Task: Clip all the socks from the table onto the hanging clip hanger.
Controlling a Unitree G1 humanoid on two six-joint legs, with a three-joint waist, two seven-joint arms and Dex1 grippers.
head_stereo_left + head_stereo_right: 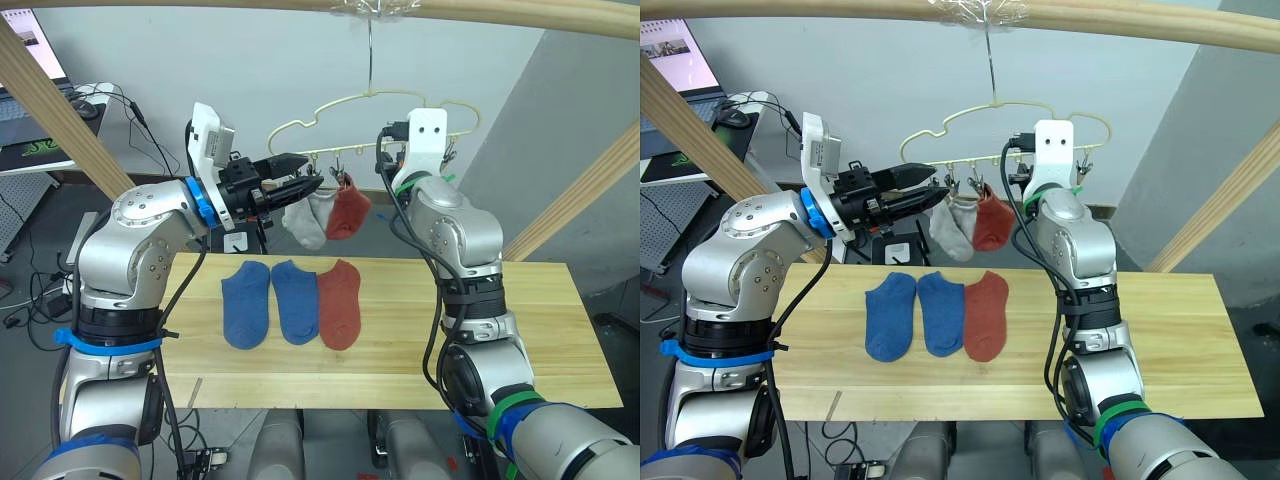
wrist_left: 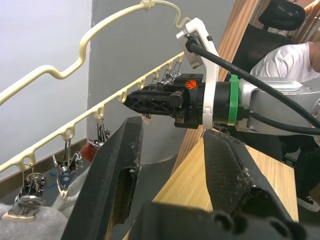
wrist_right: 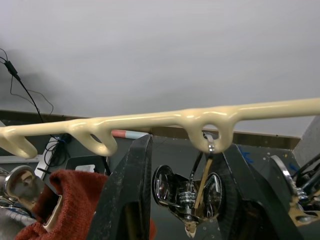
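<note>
Three socks [image 1: 290,300] lay on the tabletop [image 1: 540,330], three hung clipped on the clip hanger [image 1: 375,100], left gripper [image 1: 312,183] jaws parted and empty, right gripper [image 3: 185,200] jaws spread around a clip [image 3: 187,197].

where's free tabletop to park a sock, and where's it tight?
Free: the table from the rust-red sock out to its far right edge, though the right arm rises across that stretch, and the strip left of the blue socks. Tight: up at the clip hanger, where both grippers and three hung socks bunch.
</note>
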